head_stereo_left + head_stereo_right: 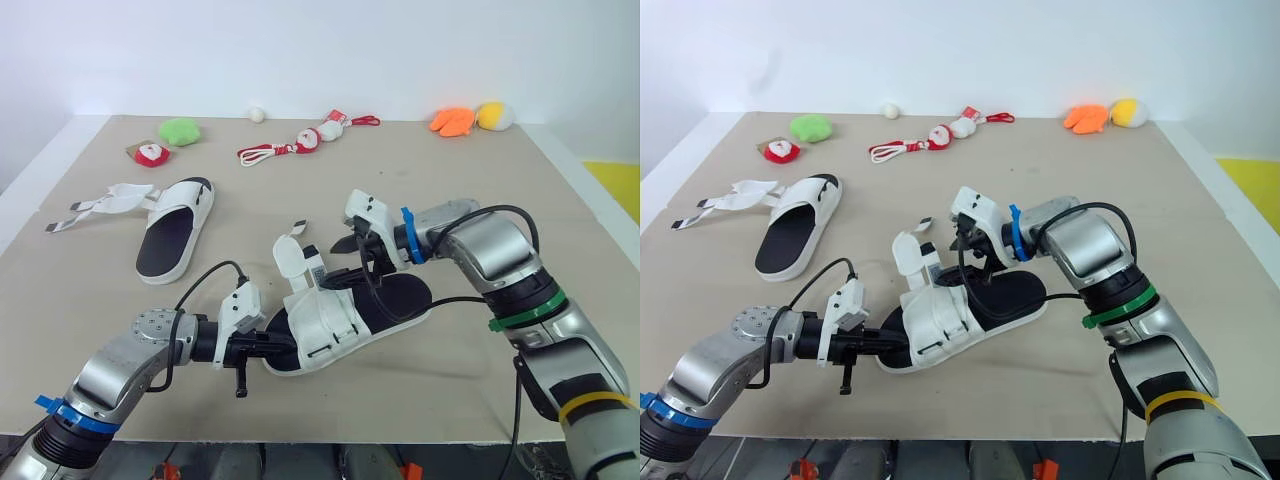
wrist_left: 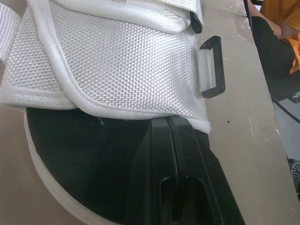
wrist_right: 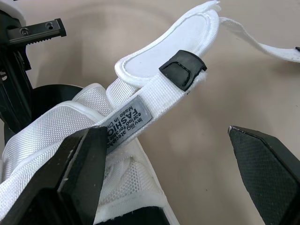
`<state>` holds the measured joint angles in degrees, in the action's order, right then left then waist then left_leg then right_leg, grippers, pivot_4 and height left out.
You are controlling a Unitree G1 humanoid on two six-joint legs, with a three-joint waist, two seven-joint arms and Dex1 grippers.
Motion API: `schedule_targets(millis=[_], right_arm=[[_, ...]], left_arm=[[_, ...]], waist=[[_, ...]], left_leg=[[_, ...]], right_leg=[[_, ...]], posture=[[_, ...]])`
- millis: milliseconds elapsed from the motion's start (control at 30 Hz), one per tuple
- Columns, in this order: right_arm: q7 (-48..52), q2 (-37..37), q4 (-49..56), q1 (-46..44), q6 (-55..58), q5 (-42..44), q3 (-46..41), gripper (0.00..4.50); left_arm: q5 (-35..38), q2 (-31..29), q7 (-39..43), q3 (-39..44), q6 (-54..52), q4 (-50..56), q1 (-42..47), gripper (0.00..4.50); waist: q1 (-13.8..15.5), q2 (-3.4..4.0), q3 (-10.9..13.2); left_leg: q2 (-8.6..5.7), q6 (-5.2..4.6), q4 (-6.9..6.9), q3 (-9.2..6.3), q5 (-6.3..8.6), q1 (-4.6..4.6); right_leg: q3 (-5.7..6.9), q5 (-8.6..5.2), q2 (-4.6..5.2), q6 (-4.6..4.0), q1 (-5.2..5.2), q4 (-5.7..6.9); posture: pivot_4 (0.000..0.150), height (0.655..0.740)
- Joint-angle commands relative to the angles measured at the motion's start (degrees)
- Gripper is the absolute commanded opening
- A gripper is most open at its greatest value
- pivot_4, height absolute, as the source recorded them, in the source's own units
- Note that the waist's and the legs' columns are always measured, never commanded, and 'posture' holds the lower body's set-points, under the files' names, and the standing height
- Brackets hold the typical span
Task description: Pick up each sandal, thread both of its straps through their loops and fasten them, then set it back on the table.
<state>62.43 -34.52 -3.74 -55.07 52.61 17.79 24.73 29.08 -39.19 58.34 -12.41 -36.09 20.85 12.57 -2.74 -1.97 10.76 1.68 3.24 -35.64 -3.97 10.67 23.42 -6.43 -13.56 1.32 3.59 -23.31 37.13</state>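
A white sandal with a black insole [image 1: 390,300] lies at the table's front centre. My left gripper [image 1: 283,346] is shut at its left end, and its fingers [image 2: 164,140] press on the black insole beside a black loop [image 2: 212,65]. One strap [image 1: 292,255] with a black tip [image 3: 183,68] stands up from the sandal. My right gripper [image 1: 345,262] is open just right of that strap, which lies between its spread fingers [image 3: 79,164] without touching them. A second sandal [image 1: 175,235] rests flat at the left, with its straps [image 1: 100,208] spread loose.
Small toys line the far edge: a green plush [image 1: 180,130], a red one [image 1: 150,153], Santa figures on a cord [image 1: 300,143], a white ball [image 1: 257,114], and orange [image 1: 452,120] and yellow [image 1: 494,116] plush. A person in orange [image 2: 281,18] is beyond the table edge.
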Motion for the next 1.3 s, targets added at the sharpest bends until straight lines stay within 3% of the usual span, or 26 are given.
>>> schedule_targets(millis=[33, 267, 533, 733, 833, 933, 1300], right_arm=[[-1.49, 0.16, -0.55, -0.46, -3.57, -3.63, 0.47, 4.40], [-1.53, 0.42, -0.85, 0.37, -5.40, -5.45, -0.39, 4.40], [2.08, 2.59, 1.19, 0.83, 3.04, 10.79, -18.02, 4.40], [0.09, 1.99, 4.46, 3.93, 11.75, 18.01, -22.69, 4.40], [-5.90, 5.55, -2.04, -0.47, 19.73, 17.58, -22.22, 4.40], [-12.85, 10.51, -15.13, -6.92, 24.16, 14.54, -23.38, 4.40], [-21.06, 20.17, -56.79, -22.74, 16.71, 10.95, -32.29, 4.40]], left_arm=[[-1.44, 0.14, -1.04, -1.05, -0.77, -0.38, -0.14, 0.00], [-0.92, -0.02, -1.73, -0.46, -1.56, 0.56, 0.13, 0.00], [-0.02, -1.01, -2.31, 1.75, -2.90, 2.31, -0.05, 0.00], [0.81, -1.61, -2.39, 3.27, -3.62, 2.58, -0.26, 0.00], [0.51, -1.99, -1.76, 2.99, -2.93, 1.94, -0.14, 0.00], [0.08, -2.38, -1.10, 2.45, -2.28, 1.00, 0.14, 0.00], [-1.51, -2.34, 0.12, 1.42, -0.11, -1.60, 0.52, 0.00]], waist=[[-0.01, 0.00, 0.00], [0.00, 0.00, 0.00], [0.01, 0.02, 0.02], [-0.12, 0.08, 0.07], [-0.87, 0.17, 0.12], [-1.60, 0.18, 0.13], [-1.85, 0.20, 0.14]], left_leg=[[0.00, 0.00, 0.00, 0.00, 0.00, 0.00], [0.00, 0.00, 0.00, 0.00, 0.00, -0.02], [-0.01, 0.00, 0.02, -0.01, 0.00, 0.06], [0.04, 0.00, 0.18, -0.06, 0.00, 0.03], [0.06, 0.00, 0.16, -0.03, 0.00, 0.00], [0.06, -0.12, 0.16, -0.02, -0.08, -0.01], [0.00, -0.17, 0.30, -0.05, -0.09, 0.09]], right_leg=[[0.00, 0.00, 0.00, 0.00, 0.00, 0.00], [0.00, 0.00, 0.00, 0.01, 0.02, 0.00], [0.00, 0.00, 0.00, 0.01, -0.01, 0.00], [0.03, -0.09, -0.07, -0.01, -0.06, 0.00], [0.02, -0.04, -0.07, -0.03, -0.08, 0.01], [0.02, 0.08, -0.07, -0.04, -0.09, 0.02], [0.02, 0.12, -0.08, 0.13, -0.14, -0.01]], posture=[[0.150, 0.7400], [0.150, 0.7400], [0.150, 0.7400], [0.150, 0.7400], [0.150, 0.7400], [0.150, 0.7400], [0.150, 0.7400]])
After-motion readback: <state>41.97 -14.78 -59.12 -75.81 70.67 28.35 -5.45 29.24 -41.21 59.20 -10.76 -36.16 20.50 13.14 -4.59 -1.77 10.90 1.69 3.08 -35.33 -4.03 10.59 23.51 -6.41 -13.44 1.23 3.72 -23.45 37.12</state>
